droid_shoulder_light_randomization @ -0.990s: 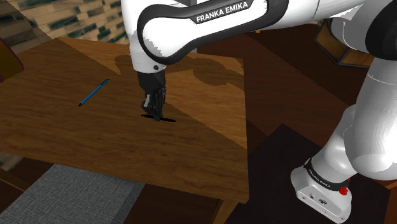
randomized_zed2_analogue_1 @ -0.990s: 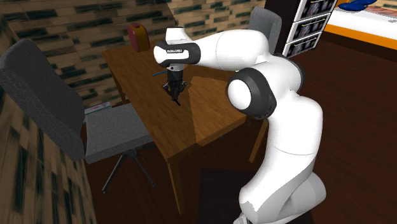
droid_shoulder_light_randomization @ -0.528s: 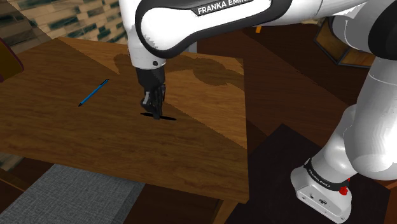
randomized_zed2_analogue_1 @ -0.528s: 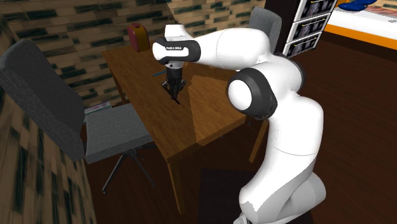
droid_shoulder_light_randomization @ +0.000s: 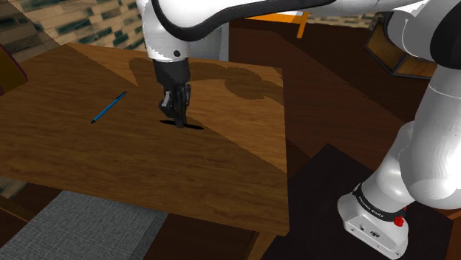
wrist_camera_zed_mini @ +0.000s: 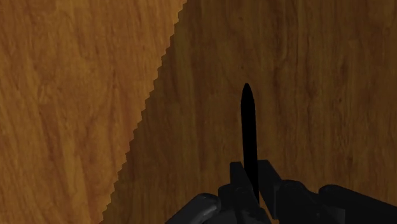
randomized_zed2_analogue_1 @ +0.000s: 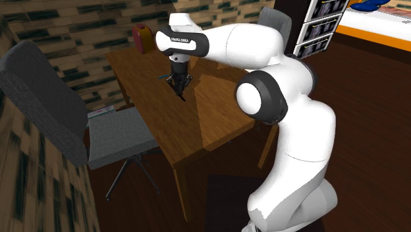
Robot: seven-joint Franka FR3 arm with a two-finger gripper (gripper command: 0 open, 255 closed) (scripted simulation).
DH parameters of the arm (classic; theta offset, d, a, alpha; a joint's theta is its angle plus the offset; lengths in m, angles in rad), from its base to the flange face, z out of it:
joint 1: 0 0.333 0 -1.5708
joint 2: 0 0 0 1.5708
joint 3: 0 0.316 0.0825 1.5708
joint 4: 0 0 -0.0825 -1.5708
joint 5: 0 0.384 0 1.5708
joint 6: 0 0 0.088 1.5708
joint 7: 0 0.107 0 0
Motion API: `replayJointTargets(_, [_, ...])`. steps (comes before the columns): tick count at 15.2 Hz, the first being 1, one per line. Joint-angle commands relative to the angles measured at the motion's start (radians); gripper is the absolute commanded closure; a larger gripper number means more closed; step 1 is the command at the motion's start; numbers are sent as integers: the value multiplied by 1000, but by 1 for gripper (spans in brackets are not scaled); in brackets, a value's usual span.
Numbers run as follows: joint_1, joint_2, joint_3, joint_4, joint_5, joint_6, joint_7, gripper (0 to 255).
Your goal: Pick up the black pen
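arm (randomized_zed2_analogue_1: 230,46): stretched forward, forearm level | wrist (droid_shoulder_light_randomization: 164,46): pointing down | jaws: clamped on black pen (wrist_camera_zed_mini: 248,127)

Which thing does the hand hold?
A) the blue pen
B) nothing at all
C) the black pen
C: in the wrist view the hand is shut on the black pen, while in the shoulder view the blue pen lies apart from it on the wooden table.

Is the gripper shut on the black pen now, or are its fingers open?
Shut on it. In the wrist view the gripper clasps the black pen between its two fingers; the pen's tip sticks out beyond them.
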Motion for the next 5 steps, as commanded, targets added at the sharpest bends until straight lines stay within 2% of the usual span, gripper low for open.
replayJointTargets(1, [1, -2, 1, 25, 0, -27, 4, 255])
replayJointTargets(5, [3, 0, 2, 57, -1, -56, 7, 255])
